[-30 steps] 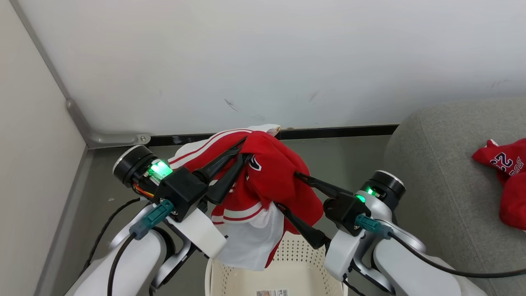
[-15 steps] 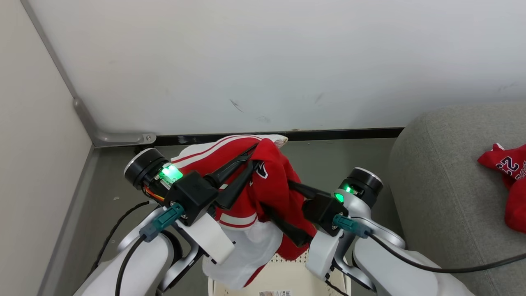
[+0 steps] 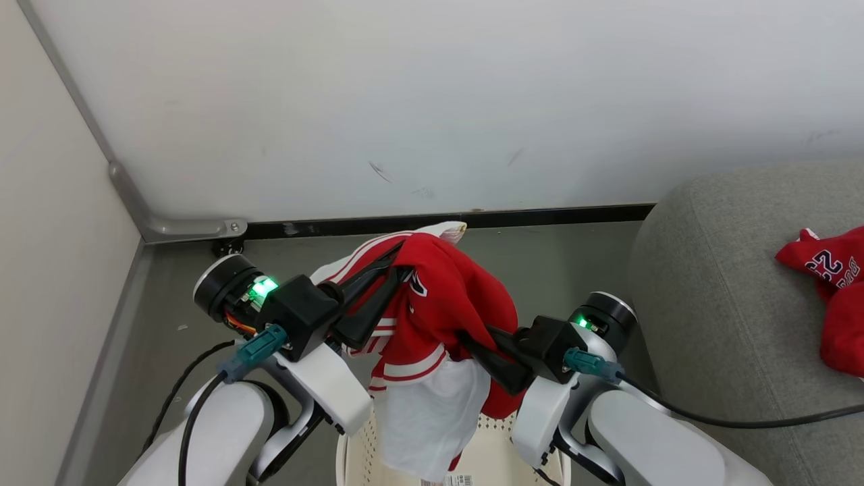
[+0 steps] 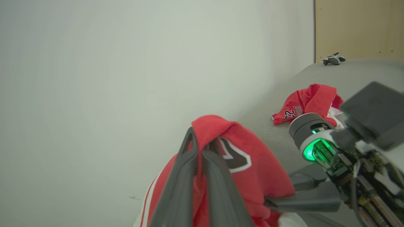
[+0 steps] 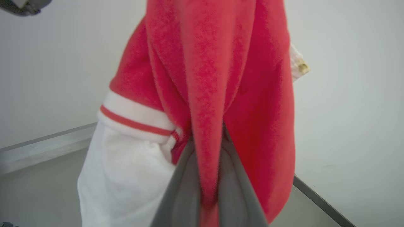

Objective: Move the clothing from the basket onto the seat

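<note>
Over the basket (image 3: 354, 462), left gripper (image 3: 401, 260) and right gripper (image 3: 476, 334) pinch the clothing (image 3: 445, 304) aloft, likely bound for the three-o'clock seat (image 3: 729, 304)

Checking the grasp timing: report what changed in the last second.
The right gripper, open at the side of the hanging garment a second ago, moved in toward the left and shut on a red fold of it. The left gripper stays shut on the garment's top, above the basket. The other garment on the seat has not moved.

Head overhead; both wrists near clothing (image 5: 205, 78)
</note>
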